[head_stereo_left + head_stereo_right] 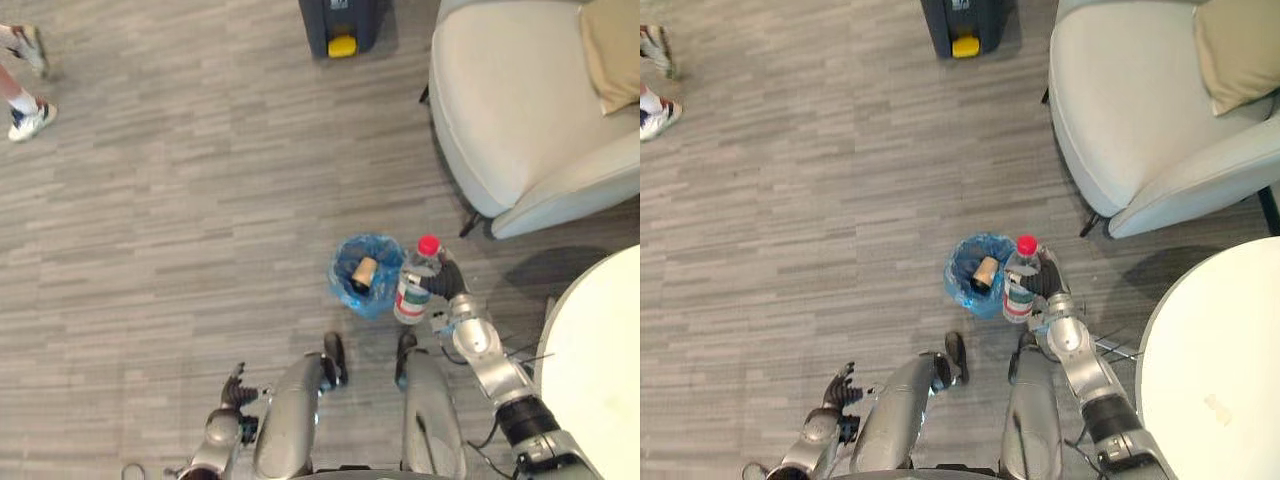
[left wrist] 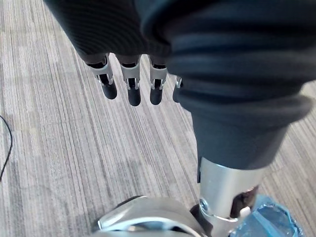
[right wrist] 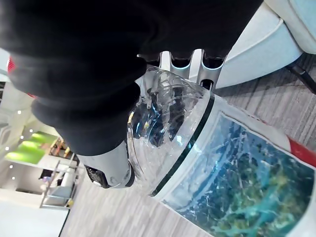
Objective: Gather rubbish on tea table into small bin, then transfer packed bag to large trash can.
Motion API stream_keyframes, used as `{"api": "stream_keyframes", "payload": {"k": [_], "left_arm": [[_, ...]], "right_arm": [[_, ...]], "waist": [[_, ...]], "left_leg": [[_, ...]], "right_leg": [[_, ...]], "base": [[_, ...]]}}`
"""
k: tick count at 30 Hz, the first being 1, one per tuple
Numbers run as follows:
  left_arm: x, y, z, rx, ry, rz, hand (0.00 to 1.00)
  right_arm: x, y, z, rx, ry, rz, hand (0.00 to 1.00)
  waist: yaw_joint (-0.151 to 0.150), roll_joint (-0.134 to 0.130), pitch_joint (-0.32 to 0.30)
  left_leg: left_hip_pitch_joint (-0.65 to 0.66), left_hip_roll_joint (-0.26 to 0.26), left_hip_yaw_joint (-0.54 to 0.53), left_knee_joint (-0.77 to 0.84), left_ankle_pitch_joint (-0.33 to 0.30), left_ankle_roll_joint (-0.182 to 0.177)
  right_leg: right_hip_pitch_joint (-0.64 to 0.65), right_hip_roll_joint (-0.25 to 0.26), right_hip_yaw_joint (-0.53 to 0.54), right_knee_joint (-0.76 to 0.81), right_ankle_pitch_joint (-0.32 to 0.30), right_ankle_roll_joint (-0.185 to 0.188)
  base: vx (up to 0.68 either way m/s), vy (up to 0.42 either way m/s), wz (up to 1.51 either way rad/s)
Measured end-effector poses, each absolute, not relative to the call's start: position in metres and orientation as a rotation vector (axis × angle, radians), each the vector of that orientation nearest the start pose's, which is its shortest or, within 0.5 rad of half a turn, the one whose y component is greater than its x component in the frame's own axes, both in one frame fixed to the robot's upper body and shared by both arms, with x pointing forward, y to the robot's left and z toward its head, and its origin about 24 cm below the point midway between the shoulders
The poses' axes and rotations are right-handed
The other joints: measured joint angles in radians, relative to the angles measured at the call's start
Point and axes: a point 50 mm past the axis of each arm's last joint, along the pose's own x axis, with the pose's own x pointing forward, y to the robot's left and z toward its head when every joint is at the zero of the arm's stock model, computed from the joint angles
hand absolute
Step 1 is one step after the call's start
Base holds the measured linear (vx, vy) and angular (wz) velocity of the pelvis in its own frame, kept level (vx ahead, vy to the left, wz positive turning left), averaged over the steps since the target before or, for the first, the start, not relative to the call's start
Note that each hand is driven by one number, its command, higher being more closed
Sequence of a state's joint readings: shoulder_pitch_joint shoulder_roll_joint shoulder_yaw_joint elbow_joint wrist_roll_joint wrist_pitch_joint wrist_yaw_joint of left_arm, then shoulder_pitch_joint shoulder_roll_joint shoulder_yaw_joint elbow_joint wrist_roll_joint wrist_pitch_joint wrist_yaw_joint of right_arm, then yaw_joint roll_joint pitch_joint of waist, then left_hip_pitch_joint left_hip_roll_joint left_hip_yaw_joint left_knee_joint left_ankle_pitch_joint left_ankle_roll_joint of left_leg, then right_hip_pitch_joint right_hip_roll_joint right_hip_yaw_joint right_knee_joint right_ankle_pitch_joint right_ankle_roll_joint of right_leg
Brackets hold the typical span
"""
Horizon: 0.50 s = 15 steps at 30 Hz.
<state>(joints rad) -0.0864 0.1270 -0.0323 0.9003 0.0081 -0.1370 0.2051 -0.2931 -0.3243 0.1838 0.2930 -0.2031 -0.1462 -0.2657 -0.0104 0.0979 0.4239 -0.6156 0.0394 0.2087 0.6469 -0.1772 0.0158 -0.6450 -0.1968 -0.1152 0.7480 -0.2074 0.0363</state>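
Note:
My right hand [image 1: 445,280] is shut on a clear plastic bottle [image 1: 414,280] with a red cap and a green and white label, held upright just right of the small bin [image 1: 365,275]. That bin stands on the floor, lined with a blue bag, and a brown paper cup [image 1: 364,270] lies inside it. The right wrist view has the bottle [image 3: 197,148] pressed close against my curled fingers [image 3: 200,64]. My left hand [image 1: 236,390] hangs low at the lower left with its fingers [image 2: 133,89] straight and nothing in them. A large dark trash can [image 1: 340,25] with a yellow pedal stands at the far top.
A light grey armchair [image 1: 520,110] with a tan cushion [image 1: 612,45] fills the upper right. The round white tea table [image 1: 600,370] curves in at the lower right. A person's shoes [image 1: 30,115] stand at the upper left on the grey wood-look floor.

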Motion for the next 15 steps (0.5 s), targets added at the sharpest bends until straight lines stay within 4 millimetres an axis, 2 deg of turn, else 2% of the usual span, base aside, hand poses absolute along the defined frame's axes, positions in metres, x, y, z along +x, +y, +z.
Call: {"api": "stream_keyframes", "payload": {"k": [1,3,4,6,9,10,15], "left_arm": [[0.204,0.194,-0.106,0.203,0.644,0.202,0.00],[0.228,0.193,-0.088,0.149,0.548,0.248,0.00],[0.234,0.192,-0.083,0.138,0.525,0.251,0.00],[0.257,0.183,-0.060,0.078,0.409,0.259,0.00],[0.275,0.185,-0.036,0.024,0.293,0.283,0.00],[0.280,0.186,-0.029,0.008,0.260,0.297,0.00],[0.291,0.197,-0.008,-0.026,0.170,0.349,0.00]], "right_arm": [[0.309,-0.170,0.077,-0.534,-0.226,-0.061,1.00],[0.322,-0.162,0.105,-0.503,-0.332,-0.116,1.00],[0.324,-0.161,0.111,-0.498,-0.355,-0.128,1.00],[0.330,-0.155,0.149,-0.472,-0.489,-0.171,1.00],[0.338,-0.150,0.182,-0.462,-0.599,-0.195,1.00],[0.339,-0.151,0.194,-0.466,-0.636,-0.208,1.00],[0.343,-0.148,0.215,-0.481,-0.695,-0.201,1.00]], "waist": [[0.001,0.000,0.003],[0.001,0.006,0.034],[0.004,0.006,0.039],[0.028,0.005,0.067],[0.041,0.006,0.109],[0.056,0.005,0.110],[0.079,0.005,0.118]], "left_leg": [[-0.027,0.006,0.001,0.021,-0.012,0.002],[-0.152,0.053,0.021,0.122,-0.034,0.017],[-0.180,0.063,0.028,0.138,-0.035,0.017],[-0.290,0.120,0.078,0.194,-0.034,0.017],[-0.382,0.142,0.093,0.242,-0.033,0.018],[-0.433,0.152,0.093,0.266,-0.032,0.018],[-0.563,0.165,0.089,0.339,-0.020,0.028]], "right_leg": [[-0.024,0.000,-0.002,0.019,-0.004,-0.003],[-0.128,-0.011,-0.023,0.110,-0.036,-0.016],[-0.155,-0.014,-0.026,0.130,-0.042,-0.020],[-0.276,-0.022,-0.030,0.194,-0.058,-0.026],[-0.369,-0.038,-0.036,0.252,-0.064,-0.036],[-0.419,-0.040,-0.036,0.275,-0.064,-0.036],[-0.541,-0.052,-0.035,0.346,-0.068,-0.037]], "base": [[-0.18,-0.080,0.14],[-0.24,-0.119,0.32],[-0.27,-0.161,0.46],[-0.18,-0.137,0.39],[-0.15,-0.084,0.25],[-0.10,-0.028,0.05],[-0.07,0.000,0.06]]}}
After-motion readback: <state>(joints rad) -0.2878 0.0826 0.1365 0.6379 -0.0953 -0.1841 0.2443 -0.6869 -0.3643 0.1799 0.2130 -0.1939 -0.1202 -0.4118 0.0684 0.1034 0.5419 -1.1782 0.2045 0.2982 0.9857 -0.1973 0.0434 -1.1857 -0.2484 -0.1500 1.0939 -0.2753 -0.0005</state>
